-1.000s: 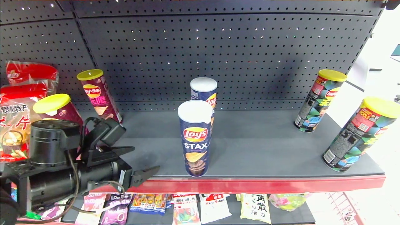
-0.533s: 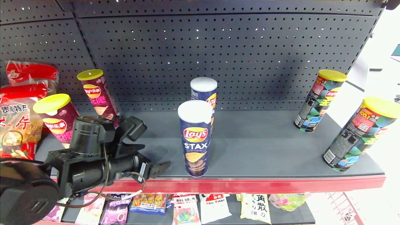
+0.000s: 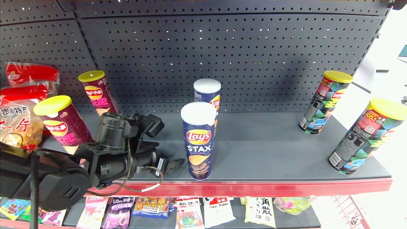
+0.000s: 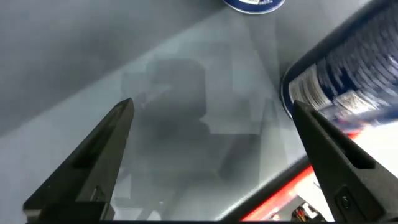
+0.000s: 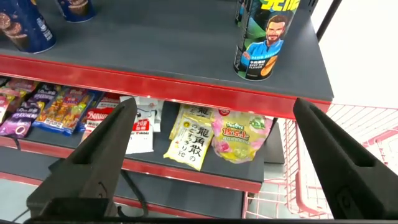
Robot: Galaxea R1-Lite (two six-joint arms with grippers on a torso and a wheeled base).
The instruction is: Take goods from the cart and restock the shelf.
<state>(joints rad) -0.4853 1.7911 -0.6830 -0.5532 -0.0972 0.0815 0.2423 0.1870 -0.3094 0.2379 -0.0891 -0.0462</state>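
The left gripper (image 3: 171, 154) hovers low over the front of the grey shelf (image 3: 254, 149), just left of the front blue can (image 3: 198, 140). Its fingers are spread wide with nothing between them. A second blue can (image 3: 208, 90) stands upright right behind the first. Two purple cans (image 3: 60, 122) with yellow lids stand to the left, beside red snack bags (image 3: 19, 105). Two black-and-green cans (image 3: 362, 136) stand well apart at the right end. The right gripper (image 5: 211, 143) is also wide open and empty, held out in front of the shelf's red edge (image 5: 186, 84), above the packets (image 5: 199, 134) on the lower shelf.
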